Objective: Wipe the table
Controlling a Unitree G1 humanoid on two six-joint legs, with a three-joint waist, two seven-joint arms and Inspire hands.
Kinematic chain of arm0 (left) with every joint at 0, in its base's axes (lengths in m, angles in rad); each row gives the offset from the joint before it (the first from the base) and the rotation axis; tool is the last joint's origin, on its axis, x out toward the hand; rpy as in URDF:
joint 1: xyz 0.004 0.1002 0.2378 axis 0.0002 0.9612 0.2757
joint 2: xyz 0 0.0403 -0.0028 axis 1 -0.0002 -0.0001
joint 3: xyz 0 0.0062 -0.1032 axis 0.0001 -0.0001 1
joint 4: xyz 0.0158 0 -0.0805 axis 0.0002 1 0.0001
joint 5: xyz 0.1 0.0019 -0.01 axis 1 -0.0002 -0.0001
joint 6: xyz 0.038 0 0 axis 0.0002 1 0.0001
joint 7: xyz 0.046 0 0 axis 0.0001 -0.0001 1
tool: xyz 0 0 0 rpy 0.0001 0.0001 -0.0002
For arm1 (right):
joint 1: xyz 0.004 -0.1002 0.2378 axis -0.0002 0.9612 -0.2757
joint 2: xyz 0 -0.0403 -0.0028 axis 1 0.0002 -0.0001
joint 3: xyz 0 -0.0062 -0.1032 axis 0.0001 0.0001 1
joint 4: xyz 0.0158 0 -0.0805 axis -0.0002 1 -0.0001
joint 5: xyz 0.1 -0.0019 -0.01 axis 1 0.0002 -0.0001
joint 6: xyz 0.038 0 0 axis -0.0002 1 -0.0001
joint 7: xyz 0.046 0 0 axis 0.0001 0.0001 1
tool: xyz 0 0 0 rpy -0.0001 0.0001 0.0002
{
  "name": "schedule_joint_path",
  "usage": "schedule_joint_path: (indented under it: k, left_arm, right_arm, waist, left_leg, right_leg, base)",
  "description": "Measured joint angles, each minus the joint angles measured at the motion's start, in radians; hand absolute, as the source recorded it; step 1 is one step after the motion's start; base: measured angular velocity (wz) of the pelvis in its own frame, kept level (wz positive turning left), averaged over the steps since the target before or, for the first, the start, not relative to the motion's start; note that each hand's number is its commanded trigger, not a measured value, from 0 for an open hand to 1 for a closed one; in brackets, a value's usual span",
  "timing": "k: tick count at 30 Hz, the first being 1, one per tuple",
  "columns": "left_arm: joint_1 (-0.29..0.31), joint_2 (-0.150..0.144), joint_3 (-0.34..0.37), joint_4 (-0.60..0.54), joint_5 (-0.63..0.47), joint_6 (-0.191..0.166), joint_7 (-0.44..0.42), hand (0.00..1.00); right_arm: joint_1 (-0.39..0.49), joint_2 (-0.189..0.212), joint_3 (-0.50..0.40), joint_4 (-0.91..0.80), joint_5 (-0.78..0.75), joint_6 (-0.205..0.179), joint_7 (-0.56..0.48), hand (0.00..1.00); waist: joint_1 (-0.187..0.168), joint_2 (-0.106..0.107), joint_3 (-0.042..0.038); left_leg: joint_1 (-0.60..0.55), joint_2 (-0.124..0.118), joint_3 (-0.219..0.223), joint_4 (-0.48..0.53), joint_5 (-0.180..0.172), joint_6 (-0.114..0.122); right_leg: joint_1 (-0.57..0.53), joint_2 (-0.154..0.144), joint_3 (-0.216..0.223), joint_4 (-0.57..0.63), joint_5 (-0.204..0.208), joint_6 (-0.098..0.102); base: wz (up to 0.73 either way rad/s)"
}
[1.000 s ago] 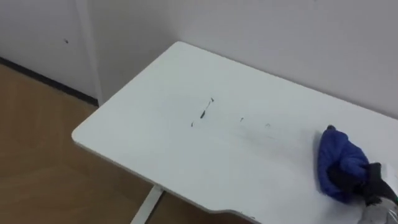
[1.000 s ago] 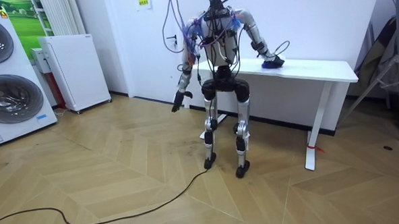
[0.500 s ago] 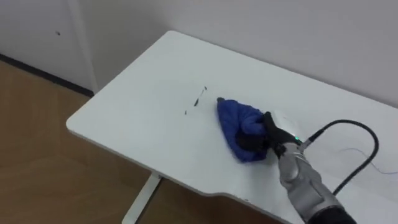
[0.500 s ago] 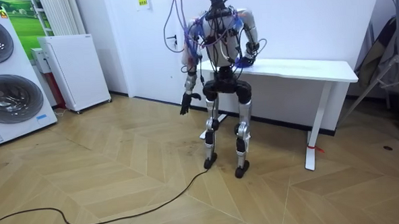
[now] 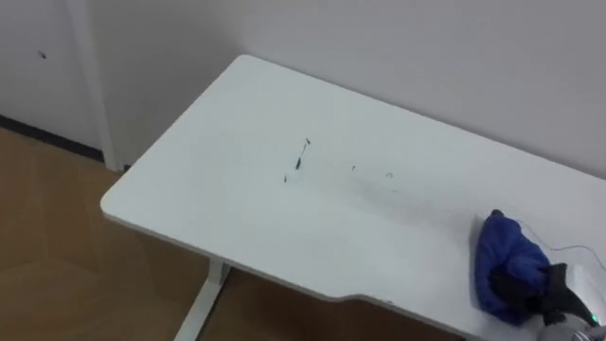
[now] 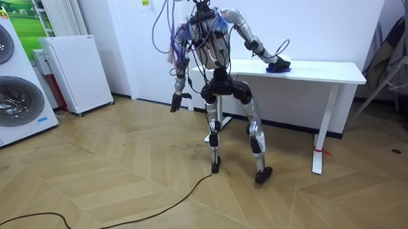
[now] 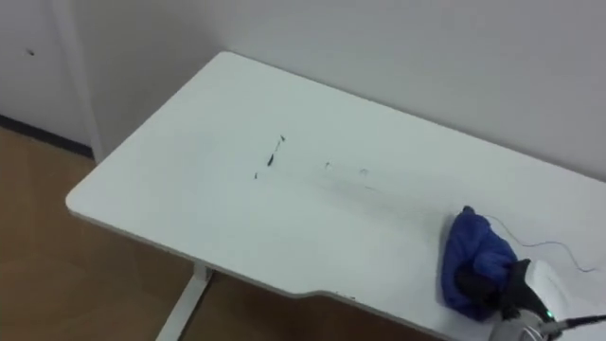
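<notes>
Blue cloth (image 5: 502, 251) bunched near desk (image 5: 237, 218) front edge, robot's right side; right hand (image 5: 544, 289) on it, dark fingers curled into cloth. Dark marks (image 5: 298, 161) lie well left of cloth, mid-desk: next stroke probably leftward. Left hand (image 6: 176, 102) hangs by hip, well away; grip open.

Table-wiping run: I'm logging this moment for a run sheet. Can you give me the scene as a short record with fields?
table: white, robot standing in front of it
marks: small dark streaks near the middle, uncovered
cloth: blue, bunched, on the table to the right of the marks
right hand: on the cloth, gripping it
left hand: hanging at the robot's side, off the table
</notes>
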Motion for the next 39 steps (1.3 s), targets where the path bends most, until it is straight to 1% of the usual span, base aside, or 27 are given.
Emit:
schedule_joint_path:
  k: [1, 2, 4, 6, 7, 8, 9, 10, 11, 12, 13, 14, 16, 17, 19, 20, 23, 24, 25, 26, 27, 28, 30, 31, 32, 34, 39]
  left_arm:
    - [-0.045, 0.003, -0.035, 0.002, 0.000, 0.006, 0.005, 0.00]
    - [-0.069, 0.007, -0.053, 0.008, 0.002, 0.008, 0.011, 0.00]
    - [-0.140, -0.002, -0.100, 0.036, 0.003, 0.021, 0.014, 0.00]
    - [-0.168, -0.009, -0.119, 0.052, 0.001, 0.028, 0.013, 0.00]
    - [-0.182, -0.016, -0.141, 0.062, 0.001, 0.027, 0.012, 0.00]
    - [-0.186, -0.027, -0.149, 0.061, 0.000, 0.027, 0.012, 0.00]
    - [-0.190, -0.033, -0.150, 0.057, 0.000, 0.028, 0.012, 0.00]
    - [-0.167, -0.049, -0.156, 0.053, 0.000, 0.028, 0.014, 0.00]
    - [-0.139, -0.063, -0.160, 0.052, 0.000, 0.028, 0.015, 0.00]
    - [-0.125, -0.069, -0.160, 0.050, 0.002, 0.028, 0.015, 0.00]
    - [-0.086, -0.076, -0.159, 0.039, 0.002, 0.025, 0.015, 0.00]
    - [-0.043, -0.078, -0.144, 0.038, 0.001, 0.016, 0.015, 0.00]
    - [0.023, -0.077, -0.062, 0.032, 0.002, 0.006, 0.016, 0.00]
    - [0.044, -0.071, 0.001, 0.034, 0.003, 0.010, 0.016, 0.00]
    - [0.053, -0.052, 0.071, 0.034, 0.009, 0.010, 0.016, 0.00]
    - [0.062, -0.045, 0.102, 0.033, 0.009, 0.007, 0.020, 0.00]
    - [0.080, -0.053, 0.107, 0.033, -0.021, 0.002, 0.021, 0.00]
    - [0.080, -0.054, 0.103, 0.033, -0.033, -0.002, 0.021, 0.00]
    - [0.076, -0.064, 0.100, 0.032, -0.041, -0.014, 0.020, 0.00]
    - [0.065, -0.079, 0.093, 0.024, -0.042, -0.016, 0.020, 0.00]
    - [0.059, -0.085, 0.086, 0.023, -0.047, -0.018, 0.020, 0.00]
    - [0.046, -0.088, 0.058, 0.025, -0.072, -0.016, 0.020, 0.00]
    - [0.021, -0.089, 0.019, 0.034, -0.081, -0.013, 0.020, 0.00]
    - [-0.003, -0.093, 0.015, 0.034, -0.081, -0.010, 0.020, 0.00]
    - [-0.021, -0.093, 0.007, 0.033, -0.081, -0.010, 0.020, 0.00]
    - [-0.038, -0.104, -0.010, 0.030, -0.081, -0.009, 0.020, 0.00]
    - [-0.023, -0.110, -0.041, 0.004, -0.095, 0.005, 0.021, 0.00]
  right_arm:
    - [-0.037, 0.023, 0.016, -0.002, -0.020, 0.035, -0.005, 1.00]
    - [-0.056, 0.039, 0.026, -0.012, -0.032, 0.054, -0.003, 1.00]
    - [-0.188, 0.100, 0.126, -0.053, -0.108, 0.106, 0.030, 1.00]
    - [-0.314, 0.174, 0.196, -0.061, -0.193, 0.092, 0.075, 1.00]
    - [-0.369, 0.197, 0.230, -0.082, -0.228, 0.057, 0.095, 1.00]
    - [-0.392, 0.202, 0.249, -0.109, -0.251, 0.028, 0.105, 1.00]
    - [-0.396, 0.200, 0.247, -0.123, -0.258, 0.017, 0.108, 1.00]
    - [-0.391, 0.189, 0.243, -0.142, -0.258, 0.012, 0.107, 1.00]
    - [-0.367, 0.166, 0.232, -0.143, -0.260, 0.011, 0.107, 1.00]
    - [-0.335, 0.152, 0.209, -0.144, -0.259, 0.009, 0.106, 1.00]
    - [-0.249, 0.126, 0.127, -0.178, -0.233, -0.029, 0.089, 1.00]
    - [-0.187, 0.089, 0.079, -0.189, -0.219, -0.069, 0.067, 1.00]
    - [-0.104, 0.031, -0.013, -0.190, -0.190, -0.117, 0.053, 1.00]
    - [-0.048, -0.014, -0.077, -0.189, -0.166, -0.133, 0.041, 1.00]
    - [0.031, -0.082, -0.172, -0.166, -0.124, -0.145, 0.028, 1.00]
    - [0.052, -0.114, -0.218, -0.126, -0.088, -0.144, 0.030, 1.00]
    - [0.036, -0.165, -0.240, -0.053, -0.056, -0.133, 0.030, 1.00]
    - [0.026, -0.165, -0.237, -0.048, -0.056, -0.123, 0.032, 1.00]
    - [0.002, -0.164, -0.222, -0.048, -0.062, -0.100, 0.034, 1.00]
    - [-0.034, -0.160, -0.208, -0.052, -0.083, -0.067, 0.036, 1.00]
    - [-0.060, -0.158, -0.193, -0.052, -0.091, -0.047, 0.037, 1.00]
    - [-0.120, -0.152, -0.141, -0.052, -0.099, -0.005, 0.042, 1.00]
    - [-0.201, -0.134, -0.042, -0.067, -0.104, 0.037, 0.066, 1.00]
    - [-0.236, -0.109, 0.014, -0.112, -0.134, 0.059, 0.088, 1.00]
    - [-0.263, -0.077, 0.064, -0.152, -0.168, 0.064, 0.105, 1.00]
    - [-0.295, -0.035, 0.106, -0.184, -0.189, 0.057, 0.129, 1.00]
    - [-0.347, -0.021, 0.121, -0.132, -0.170, 0.050, 0.140, 1.00]
  waist:
    - [0.004, -0.011, 0.0036]
    - [0.011, -0.016, 0.0024]
    - [0.053, -0.035, 0.0028]
    - [0.065, -0.041, 0.0078]
    - [0.066, -0.048, 0.0123]
    - [0.073, -0.048, 0.0142]
    - [0.070, -0.045, 0.0158]
    - [0.058, -0.019, 0.0153]
    - [0.024, -0.002, 0.0178]
    - [0.004, 0.000, 0.0182]
    - [-0.026, 0.000, 0.0166]
    - [-0.047, 0.006, 0.0157]
    - [-0.072, 0.010, 0.0101]
    - [-0.099, 0.016, 0.0091]
    - [-0.120, 0.023, 0.0084]
    - [-0.117, 0.029, 0.0074]
    - [-0.100, 0.052, 0.0029]
    - [-0.096, 0.054, 0.0026]
    - [-0.090, 0.050, 0.0074]
    - [-0.077, 0.063, 0.0046]
    - [-0.072, 0.052, 0.0060]
    - [-0.070, 0.063, 0.0056]
    - [-0.060, 0.054, 0.0067]
    - [-0.050, 0.045, 0.0125]
    - [-0.040, 0.035, 0.0174]
    - [-0.024, 0.028, 0.0165]
    - [0.007, 0.025, 0.0179]
  left_leg:
    - [-0.038, 0.007, -0.051, 0.031, -0.006, -0.011]
    - [-0.058, 0.019, -0.060, 0.044, -0.006, -0.019]
    - [-0.095, 0.031, -0.127, 0.062, -0.001, -0.061]
    - [-0.098, 0.031, -0.186, 0.046, 0.011, -0.097]
    - [-0.107, 0.032, -0.219, 0.027, 0.028, -0.127]
    - [-0.120, 0.032, -0.250, -0.001, 0.052, -0.159]
    - [-0.126, 0.035, -0.264, -0.017, 0.064, -0.175]
    - [-0.135, 0.046, -0.298, -0.052, 0.091, -0.208]
    - [-0.135, 0.063, -0.302, -0.098, 0.144, -0.229]
    - [-0.136, 0.065, -0.287, -0.125, 0.177, -0.231]
    - [-0.134, 0.065, -0.215, -0.166, 0.229, -0.222]
    - [-0.123, 0.064, -0.130, -0.173, 0.250, -0.210]
    - [-0.094, 0.042, -0.060, -0.167, 0.245, -0.194]
    - [-0.083, 0.021, -0.058, -0.159, 0.231, -0.173]
    - [-0.075, 0.007, -0.050, -0.154, 0.222, -0.160]
    - [-0.061, 0.005, -0.051, -0.154, 0.220, -0.158]
    - [-0.014, -0.005, -0.081, -0.160, 0.206, -0.147]
    - [-0.003, -0.006, -0.081, -0.166, 0.206, -0.147]
    - [0.013, -0.008, -0.079, -0.179, 0.205, -0.145]
    - [0.019, -0.011, -0.074, -0.194, 0.200, -0.143]
    - [0.020, -0.011, -0.072, -0.199, 0.196, -0.142]
    - [0.018, -0.018, -0.073, -0.211, 0.195, -0.142]
    - [0.020, -0.029, -0.072, -0.248, 0.196, -0.144]
    - [0.014, -0.033, -0.075, -0.260, 0.196, -0.155]
    - [0.007, -0.038, -0.077, -0.259, 0.197, -0.155]
    - [0.000, -0.048, -0.080, -0.256, 0.196, -0.152]
    - [-0.015, -0.093, -0.136, -0.246, 0.187, -0.130]
  right_leg:
    - [-0.003, 0.010, -0.009, -0.022, 0.012, 0.000]
    - [-0.004, 0.014, -0.025, -0.029, 0.020, 0.004]
    - [-0.038, 0.032, -0.056, -0.038, 0.036, 0.001]
    - [-0.039, 0.056, -0.078, -0.062, 0.035, -0.005]
    - [-0.029, 0.073, -0.083, -0.093, 0.040, -0.012]
    - [-0.026, 0.095, -0.104, -0.119, 0.055, -0.026]
    - [-0.018, 0.102, -0.126, -0.123, 0.035, 0.000]
    - [-0.005, 0.127, -0.172, -0.114, -0.005, 0.015]
    - [-0.004, 0.143, -0.219, -0.085, -0.041, -0.006]
    - [-0.004, 0.144, -0.231, -0.074, -0.057, -0.013]
    - [-0.004, 0.137, -0.220, -0.061, -0.093, -0.019]
    - [-0.005, 0.131, -0.222, -0.045, -0.124, -0.028]
    - [0.004, 0.132, -0.235, -0.057, -0.130, -0.040]
    - [0.017, 0.140, -0.252, -0.076, -0.128, -0.049]
    - [0.028, 0.153, -0.267, -0.090, -0.124, -0.060]
    - [0.032, 0.157, -0.259, -0.090, -0.126, -0.067]
    - [0.041, 0.165, -0.206, -0.085, -0.123, -0.075]
    - [0.041, 0.166, -0.192, -0.084, -0.122, -0.077]
    - [0.034, 0.166, -0.172, -0.080, -0.120, -0.078]
    - [0.010, 0.164, -0.146, -0.063, -0.120, -0.078]
    - [-0.003, 0.165, -0.134, -0.056, -0.118, -0.078]
    - [-0.031, 0.164, -0.110, -0.041, -0.114, -0.077]
    - [-0.075, 0.163, -0.074, -0.020, -0.107, -0.075]
    - [-0.100, 0.162, -0.060, -0.006, -0.105, -0.075]
    - [-0.112, 0.158, -0.055, 0.001, -0.103, -0.074]
    - [-0.110, 0.148, -0.062, -0.004, -0.099, -0.067]
    - [-0.078, 0.128, -0.062, -0.021, -0.104, -0.048]
  base:
    - [0.03]
    - [-0.11]
    - [-0.64]
    - [-0.50]
    - [0.10]
    - [0.32]
    - [0.61]
    - [1.01]
    - [1.21]
    - [1.44]
    - [1.17]
    - [0.87]
    - [0.32]
    - [0.35]
    - [0.27]
    - [-0.05]
    - [-0.49]
    - [-0.50]
    - [-0.55]
    - [-0.55]
    - [-0.55]
    - [-0.55]
    - [-0.49]
    - [-0.30]
    - [-0.17]
    - [0.10]
    - [0.41]
